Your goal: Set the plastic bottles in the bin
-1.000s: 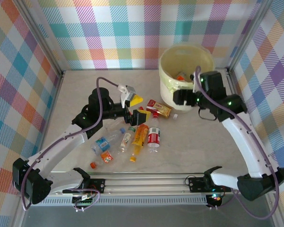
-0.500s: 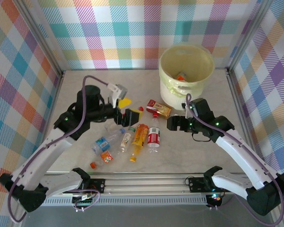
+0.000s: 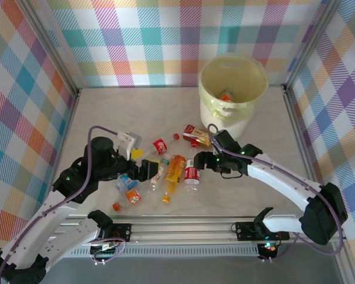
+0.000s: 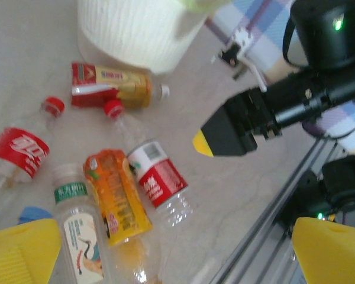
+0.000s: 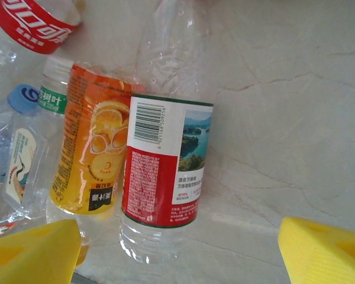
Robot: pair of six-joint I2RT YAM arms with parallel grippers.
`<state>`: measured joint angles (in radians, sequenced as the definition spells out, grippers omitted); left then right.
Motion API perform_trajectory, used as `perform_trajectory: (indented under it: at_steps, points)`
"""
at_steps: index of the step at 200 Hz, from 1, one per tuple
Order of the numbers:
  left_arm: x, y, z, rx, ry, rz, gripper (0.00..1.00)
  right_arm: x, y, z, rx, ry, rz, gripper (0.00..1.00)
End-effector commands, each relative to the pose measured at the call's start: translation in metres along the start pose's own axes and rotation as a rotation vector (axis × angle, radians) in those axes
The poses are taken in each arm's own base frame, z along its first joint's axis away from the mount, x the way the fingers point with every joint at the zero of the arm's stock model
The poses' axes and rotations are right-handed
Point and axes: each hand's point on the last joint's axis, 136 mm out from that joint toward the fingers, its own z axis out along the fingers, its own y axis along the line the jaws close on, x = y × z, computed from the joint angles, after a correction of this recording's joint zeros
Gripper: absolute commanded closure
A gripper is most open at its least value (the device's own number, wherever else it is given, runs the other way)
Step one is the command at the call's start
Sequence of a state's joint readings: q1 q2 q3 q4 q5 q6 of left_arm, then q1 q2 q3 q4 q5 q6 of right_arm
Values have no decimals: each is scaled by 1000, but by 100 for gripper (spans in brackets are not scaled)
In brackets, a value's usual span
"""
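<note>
Several plastic bottles lie in a cluster mid-table: a cola-labelled one (image 3: pixel 160 145), a crushed red-and-yellow one (image 3: pixel 198 136), an orange one (image 3: pixel 175 168) (image 5: pixel 89 148), a red-labelled clear one (image 3: pixel 192 171) (image 5: pixel 163 160) (image 4: pixel 160 180) and a green-capped one (image 3: pixel 158 176). The pale-yellow bin (image 3: pixel 234 115) stands at the back right with a bottle (image 3: pixel 226 96) inside. My right gripper (image 3: pixel 201 161) (image 5: pixel 177 251) hangs open over the red-labelled bottle, its yellow pads on either side. At the cluster's left side my left gripper (image 3: pixel 143 163) (image 4: pixel 174 254) is open and holds nothing.
A blue-labelled bottle (image 3: pixel 127 178) and a crushed orange one (image 3: pixel 133 196) with an orange cap (image 3: pixel 116 206) lie toward the near left. The metal rail (image 3: pixel 183 228) runs along the front edge. Checked walls close in three sides.
My right arm has swung from the bin's rim down to the bottle cluster. The left gripper has pulled back toward the near left, uncovering the cola-labelled bottle.
</note>
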<state>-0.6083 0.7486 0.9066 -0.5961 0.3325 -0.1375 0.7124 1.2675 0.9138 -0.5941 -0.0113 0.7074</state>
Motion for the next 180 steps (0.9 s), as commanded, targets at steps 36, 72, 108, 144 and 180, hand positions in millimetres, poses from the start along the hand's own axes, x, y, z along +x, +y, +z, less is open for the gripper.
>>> perform_trajectory:
  at_steps: [36, 72, 108, 144, 180]
  points:
    - [19, -13, -1, 99, 3, 71, 0, -1, 11, 39, 36, 29, 97, 10]
    - [23, -14, 3, 113, 29, 44, 0, -1, 12, 62, 48, 36, 118, 9]
    - [15, -22, 3, 157, -7, 26, 0, 0, 14, 80, 53, 58, 119, 9]
    - [14, -21, 2, 150, -2, 35, 0, 3, 15, 92, 68, 74, 116, 10]
    - [16, -21, 2, 151, 3, 32, 0, 4, 10, 99, 90, 74, 117, 19]
